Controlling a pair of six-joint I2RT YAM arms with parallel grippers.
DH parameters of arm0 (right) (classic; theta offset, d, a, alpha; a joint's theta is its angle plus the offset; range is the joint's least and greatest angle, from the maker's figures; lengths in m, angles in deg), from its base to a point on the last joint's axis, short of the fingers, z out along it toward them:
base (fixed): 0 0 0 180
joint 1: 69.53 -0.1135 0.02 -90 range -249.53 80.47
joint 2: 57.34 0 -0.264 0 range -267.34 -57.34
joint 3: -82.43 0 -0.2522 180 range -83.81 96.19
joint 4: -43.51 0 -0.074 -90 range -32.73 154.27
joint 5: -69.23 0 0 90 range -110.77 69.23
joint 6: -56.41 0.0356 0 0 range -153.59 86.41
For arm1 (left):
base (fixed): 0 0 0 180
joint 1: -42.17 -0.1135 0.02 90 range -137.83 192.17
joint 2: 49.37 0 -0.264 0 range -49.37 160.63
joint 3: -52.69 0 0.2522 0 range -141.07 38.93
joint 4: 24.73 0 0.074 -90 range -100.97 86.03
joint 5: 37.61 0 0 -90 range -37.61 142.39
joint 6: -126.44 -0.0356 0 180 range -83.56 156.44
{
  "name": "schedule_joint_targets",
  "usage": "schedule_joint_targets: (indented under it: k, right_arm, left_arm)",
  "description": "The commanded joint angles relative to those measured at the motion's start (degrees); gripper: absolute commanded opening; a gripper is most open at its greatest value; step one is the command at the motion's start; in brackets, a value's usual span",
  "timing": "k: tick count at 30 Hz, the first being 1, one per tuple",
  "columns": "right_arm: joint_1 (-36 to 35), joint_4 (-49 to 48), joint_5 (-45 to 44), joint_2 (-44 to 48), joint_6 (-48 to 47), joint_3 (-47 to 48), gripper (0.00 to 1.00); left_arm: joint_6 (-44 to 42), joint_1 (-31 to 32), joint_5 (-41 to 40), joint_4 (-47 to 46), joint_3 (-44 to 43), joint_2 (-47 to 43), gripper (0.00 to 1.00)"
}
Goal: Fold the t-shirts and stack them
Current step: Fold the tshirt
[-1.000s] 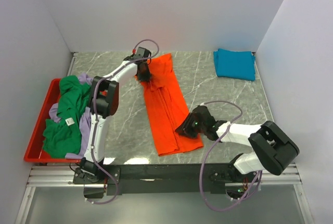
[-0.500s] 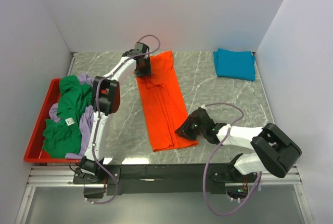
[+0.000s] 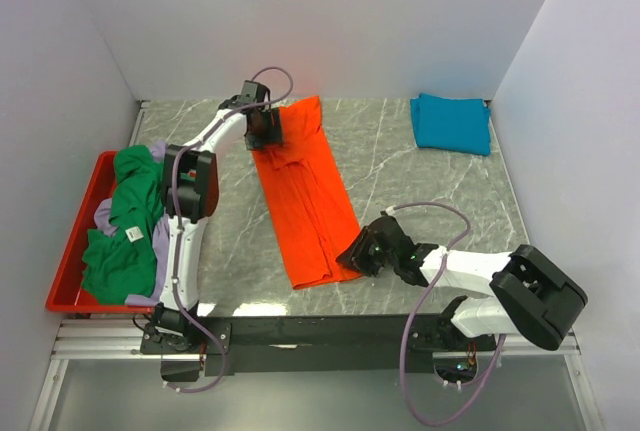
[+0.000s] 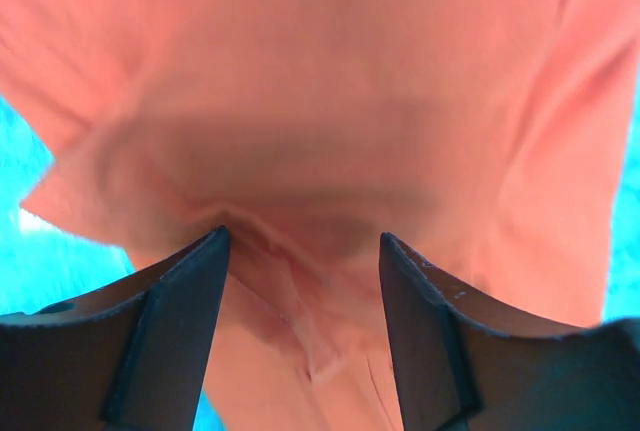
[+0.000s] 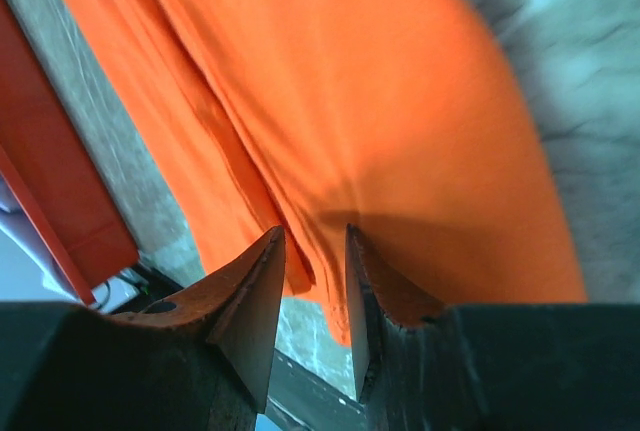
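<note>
The orange shirt [image 3: 305, 201] is laid out as a long, narrow strip across the middle of the table [image 3: 420, 191], running from the far left towards the near right. The left gripper [image 3: 263, 131] is held wide apart over the strip's far end. Cloth is seen beneath its fingers [image 4: 170, 331], but none is pinched. The right gripper [image 3: 362, 253] is set narrow at the near right corner, and a fold of the orange hem is seen between its fingers [image 5: 250, 291], but not clamped.

With the far end unheld, the whole strip could be dragged along the table rather than folded if the near corner is pulled flat. The folded layers could be separated if only the upper one is caught when the right gripper closes. The cloth might also be snagged on the left fingers if they are lifted carelessly.

One orange shirt is counted. One folded teal shirt [image 3: 450, 123] is seen at the far right corner. One red tray [image 3: 72, 251] is seen at the left, heaped with green cloth [image 3: 135, 186] and lavender cloth [image 3: 165, 236]. The number of shirts in that heap cannot be told.
</note>
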Motion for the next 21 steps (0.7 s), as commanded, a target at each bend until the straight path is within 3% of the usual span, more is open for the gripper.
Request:
schedule_joint_targets:
  k: [1,5,8,9,13,17,21]
  right_arm:
    - [-1.8,1.7,-1.4,-0.1,-1.2,1.8,0.38]
    - [-1.8,6.1,-2.6,2.7,-3.9,4.1,0.38]
    - [-1.5,12.9,-4.6,5.1,-7.7,8.5,0.38]
    - [-1.3,15.2,-5.3,5.7,-8.8,9.9,0.38]
    - [3.8,23.9,-6.9,9.3,-15.2,13.6,0.41]
    - [12.6,24.0,0.5,11.1,-21.3,12.1,0.41]
    - [15.5,26.6,1.4,10.6,-25.8,13.0,0.41]
  left_arm:
    - [1.9,0.3,3.3,-2.7,2.2,-9.8,0.68]
    - [8.8,1.7,-0.2,-4.5,9.6,-18.8,0.65]
    - [16.3,4.7,-6.4,-4.9,20.5,-27.3,0.58]
    - [18.0,5.8,-8.3,-4.8,26.2,-31.4,0.51]
    - [28.1,15.4,-17.6,-6.6,43.8,-43.1,0.4]
    - [36.2,21.7,-20.2,-7.6,60.7,-51.6,0.39]
    - [40.5,26.4,-19.0,-9.7,70.9,-58.7,0.38]
